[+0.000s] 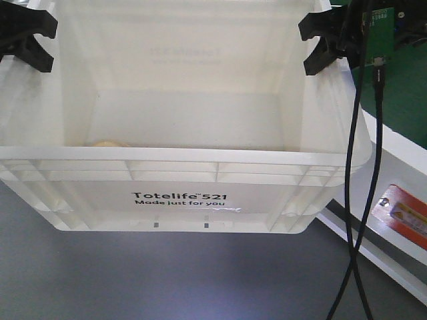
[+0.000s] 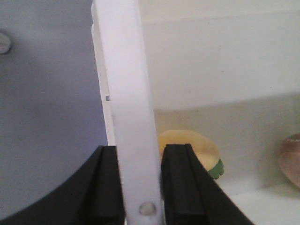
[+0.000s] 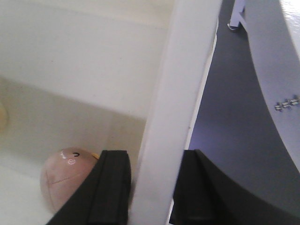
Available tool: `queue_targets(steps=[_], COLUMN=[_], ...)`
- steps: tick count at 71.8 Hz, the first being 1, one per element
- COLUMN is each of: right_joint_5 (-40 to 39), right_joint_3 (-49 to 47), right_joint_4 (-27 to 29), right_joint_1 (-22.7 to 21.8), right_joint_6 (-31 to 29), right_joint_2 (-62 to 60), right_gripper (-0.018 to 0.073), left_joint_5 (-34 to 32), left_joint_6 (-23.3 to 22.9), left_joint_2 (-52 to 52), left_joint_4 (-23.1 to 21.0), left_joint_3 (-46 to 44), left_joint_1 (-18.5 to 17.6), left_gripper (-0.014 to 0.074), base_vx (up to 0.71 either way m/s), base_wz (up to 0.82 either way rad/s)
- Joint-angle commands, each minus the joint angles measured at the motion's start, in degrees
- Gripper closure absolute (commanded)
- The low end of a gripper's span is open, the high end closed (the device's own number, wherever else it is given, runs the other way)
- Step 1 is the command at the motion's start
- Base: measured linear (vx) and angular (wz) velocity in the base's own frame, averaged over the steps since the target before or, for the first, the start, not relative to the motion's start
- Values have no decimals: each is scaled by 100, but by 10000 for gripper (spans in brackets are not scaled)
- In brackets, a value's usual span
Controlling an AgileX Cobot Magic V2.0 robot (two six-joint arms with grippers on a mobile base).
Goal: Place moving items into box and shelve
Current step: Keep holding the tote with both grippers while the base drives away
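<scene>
The white box [image 1: 180, 193], printed "Totelife 521", fills the front view. My left gripper [image 1: 27, 40] is shut on its left rim [image 2: 129, 93], one black finger on each side of the wall. My right gripper [image 1: 327, 43] clamps the right rim [image 3: 183, 93] the same way. Both moving items lie inside on the box floor. The cream-yellow one [image 2: 194, 143] sits just behind the left gripper's [image 2: 139, 187] inner finger and peeks over the front rim [image 1: 110, 143]. Beside the right gripper's [image 3: 154, 187] inner finger rests the reddish-brown one [image 3: 68, 176], also seen from the left wrist [image 2: 291, 159].
A black cable [image 1: 353, 200] hangs from a green circuit board [image 1: 377, 37] down the box's right side. A white frame [image 1: 400, 173] with an orange label [image 1: 407, 210] runs along the right. Grey floor [image 1: 167, 280] lies below the box.
</scene>
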Motion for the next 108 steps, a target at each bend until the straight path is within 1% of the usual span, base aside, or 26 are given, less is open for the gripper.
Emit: queue_targets(steps=[1,59,108], right_joint_5=[-494,-471,-409], right_joint_3=[-237,-237,-237], right_joint_4=[1547,1547,1542], right_joint_1=[152,152,152], right_joint_6=[-158,-158,-158], right_joint_2=[-337,-337,-337], right_gripper=[562,562,562], left_joint_5=[-584,-584,-581], left_joint_6=[7,7,7], left_joint_2=[-264,-264,-264], left_joint_4=[-1321,-1321,-1321], left_joint_3=[-267,-267,-267], left_joint_1=[-141,-141,-141], left_gripper=[597,597,597], base_vx=[-8,-2,10], base_wz=[53,56,68])
